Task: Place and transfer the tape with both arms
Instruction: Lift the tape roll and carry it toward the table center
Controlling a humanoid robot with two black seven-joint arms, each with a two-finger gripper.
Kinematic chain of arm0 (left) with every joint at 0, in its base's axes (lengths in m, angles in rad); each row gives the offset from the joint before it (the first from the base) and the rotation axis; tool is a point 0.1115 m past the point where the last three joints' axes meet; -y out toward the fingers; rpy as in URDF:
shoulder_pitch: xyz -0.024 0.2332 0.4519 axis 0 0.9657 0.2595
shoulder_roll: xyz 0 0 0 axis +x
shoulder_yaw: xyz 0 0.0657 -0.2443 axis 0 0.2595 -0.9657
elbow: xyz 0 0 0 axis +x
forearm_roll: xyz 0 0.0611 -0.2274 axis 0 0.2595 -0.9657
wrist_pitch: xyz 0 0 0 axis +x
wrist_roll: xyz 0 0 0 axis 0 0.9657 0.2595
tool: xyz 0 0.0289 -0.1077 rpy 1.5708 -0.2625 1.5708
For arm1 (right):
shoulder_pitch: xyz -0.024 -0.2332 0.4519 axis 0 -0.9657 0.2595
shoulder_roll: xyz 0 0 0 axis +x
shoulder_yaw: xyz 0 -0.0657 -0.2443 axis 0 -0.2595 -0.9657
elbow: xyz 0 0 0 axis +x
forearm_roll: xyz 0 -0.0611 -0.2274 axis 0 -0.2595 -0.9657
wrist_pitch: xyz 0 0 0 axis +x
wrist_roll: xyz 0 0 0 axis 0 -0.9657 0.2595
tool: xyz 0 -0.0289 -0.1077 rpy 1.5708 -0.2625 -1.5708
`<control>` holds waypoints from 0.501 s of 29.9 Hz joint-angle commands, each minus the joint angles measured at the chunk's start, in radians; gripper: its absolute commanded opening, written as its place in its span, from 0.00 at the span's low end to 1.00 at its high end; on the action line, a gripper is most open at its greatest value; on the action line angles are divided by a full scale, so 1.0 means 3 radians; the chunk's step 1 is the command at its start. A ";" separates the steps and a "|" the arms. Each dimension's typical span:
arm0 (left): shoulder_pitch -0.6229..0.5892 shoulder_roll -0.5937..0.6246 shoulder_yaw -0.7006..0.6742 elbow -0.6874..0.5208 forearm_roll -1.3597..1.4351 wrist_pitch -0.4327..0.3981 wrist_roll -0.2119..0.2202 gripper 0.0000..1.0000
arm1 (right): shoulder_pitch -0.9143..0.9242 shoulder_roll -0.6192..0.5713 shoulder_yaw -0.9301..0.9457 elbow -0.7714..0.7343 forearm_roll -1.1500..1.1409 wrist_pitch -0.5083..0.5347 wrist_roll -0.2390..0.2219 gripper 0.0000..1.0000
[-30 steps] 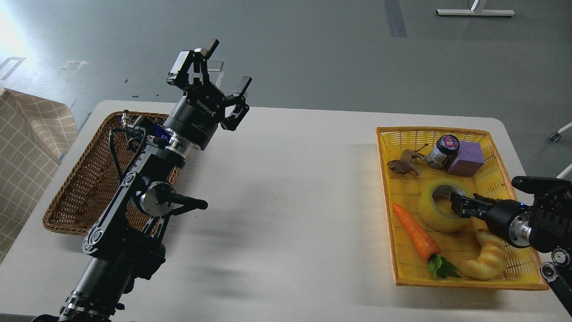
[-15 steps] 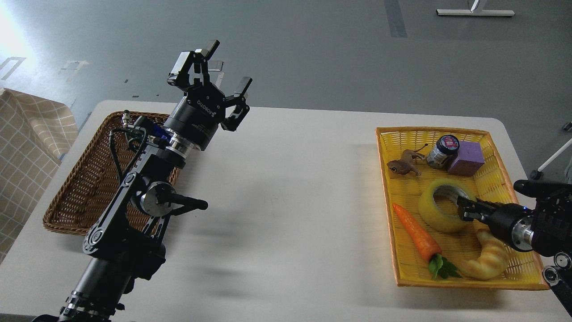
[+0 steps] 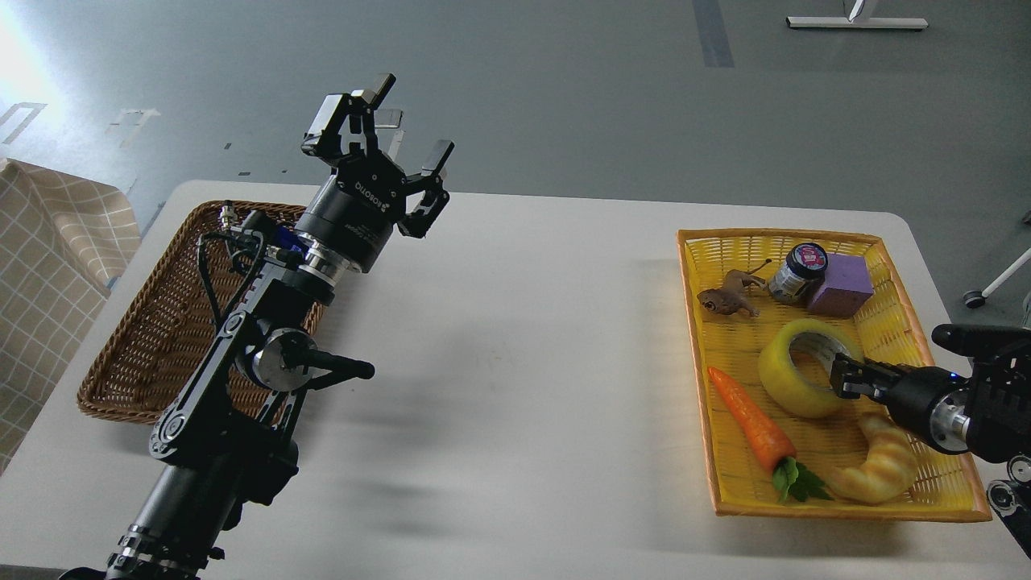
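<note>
The wide translucent yellow tape roll [image 3: 805,368] lies in the yellow woven basket [image 3: 695,338]. Right gripper [image 3: 842,377] at its rim, fingers' state unclear; left gripper [image 3: 387,121] spread open. A shallow grip could slip.

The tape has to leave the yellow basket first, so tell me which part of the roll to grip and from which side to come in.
Grip the roll's wall on its right side, one finger in the core and one outside. The tape lies tilted with its open core facing up and right, toward the right gripper, which is already at that rim. The carrot crowds the left side.
</note>
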 commanded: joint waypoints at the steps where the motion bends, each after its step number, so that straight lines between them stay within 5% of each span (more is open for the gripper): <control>1: 0.0003 0.0000 -0.0002 -0.0003 0.0000 0.0000 0.0002 0.98 | 0.0109 -0.0160 0.0031 0.0134 0.0000 0.0000 0.0004 0.12; 9: 0.0008 0.0000 -0.0007 -0.0003 0.0000 0.0000 0.0002 0.98 | 0.0692 -0.0242 -0.0015 0.0150 0.0000 0.0000 0.0025 0.12; 15: -0.0007 0.0000 -0.0007 -0.0008 0.0000 0.0000 0.0002 0.98 | 0.1300 0.0100 -0.0433 0.0135 0.0000 0.0000 -0.0001 0.12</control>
